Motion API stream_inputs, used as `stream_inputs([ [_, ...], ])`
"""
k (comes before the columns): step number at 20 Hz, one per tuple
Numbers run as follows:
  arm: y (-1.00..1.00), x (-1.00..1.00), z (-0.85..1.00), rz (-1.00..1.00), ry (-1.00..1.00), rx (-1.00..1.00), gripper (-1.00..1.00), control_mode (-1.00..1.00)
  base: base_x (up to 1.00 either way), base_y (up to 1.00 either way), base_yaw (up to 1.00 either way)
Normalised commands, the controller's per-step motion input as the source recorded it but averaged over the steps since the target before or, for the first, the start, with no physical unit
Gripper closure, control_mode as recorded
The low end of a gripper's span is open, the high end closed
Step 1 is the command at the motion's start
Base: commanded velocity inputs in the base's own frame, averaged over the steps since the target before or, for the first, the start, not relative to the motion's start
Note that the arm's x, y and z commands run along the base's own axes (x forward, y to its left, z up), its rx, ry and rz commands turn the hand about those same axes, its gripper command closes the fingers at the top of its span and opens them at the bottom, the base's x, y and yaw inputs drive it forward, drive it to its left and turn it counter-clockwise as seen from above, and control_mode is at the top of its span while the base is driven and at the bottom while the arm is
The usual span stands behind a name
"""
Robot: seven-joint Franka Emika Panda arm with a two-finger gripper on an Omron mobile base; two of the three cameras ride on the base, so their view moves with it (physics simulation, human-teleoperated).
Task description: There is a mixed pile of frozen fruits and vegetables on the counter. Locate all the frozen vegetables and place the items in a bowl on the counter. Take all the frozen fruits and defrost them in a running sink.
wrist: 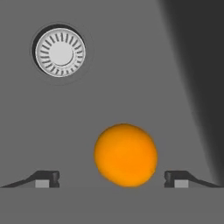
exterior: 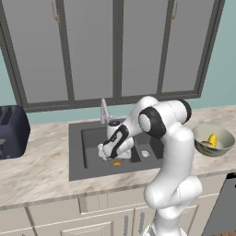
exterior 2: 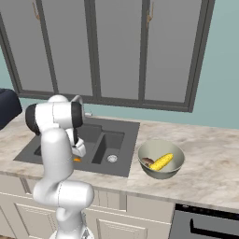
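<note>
From my seat the orange ball [wrist: 126, 154] lies on the floor of the sink [exterior: 78, 152], near the round drain [wrist: 60, 52], between my wide-spread jaws, which grip nothing. I judge it smooth, hard-frozen and prone to roll, so I'd pinch across its widest middle.

Left base view: behind the arm at its 7 o'clock, looking forward and down at the sink [exterior: 92, 152] and counter [exterior: 41, 166]. Right base view: from 5 o'clock, same sink [exterior 2: 100, 140], bowl [exterior 2: 161, 161] nearer. Hand view: close, facing straight onto the basin floor, drain [wrist: 60, 52] at 11 o'clock.
</note>
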Motion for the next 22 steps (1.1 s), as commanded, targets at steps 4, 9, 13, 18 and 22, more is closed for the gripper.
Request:
stream_inputs([
  [4, 0.0, 0.03, -0.07, 0.0, 0.0, 0.0, -1.0, -1.0, 0.0, 0.0, 0.0],
  [9, 0.01, 0.04, 0.11, 0.01, 0.03, -0.01, -1.0, -1.0, 0.0, 0.0, 0.0],
  [13, 0.05, -0.03, 0.4, 0.02, 0.01, -0.02, -1.0, -1.0, 0.0, 0.0, 0.0],
  [18, 0.03, -0.12, 0.38, 0.06, 0.03, -0.02, -1.0, -1.0, 0.0, 0.0, 0.0],
  [22, 0.0, -0.15, 0.38, 0.05, 0.05, 0.0, -1.0, -1.0, 0.0, 0.0, 0.0],
])
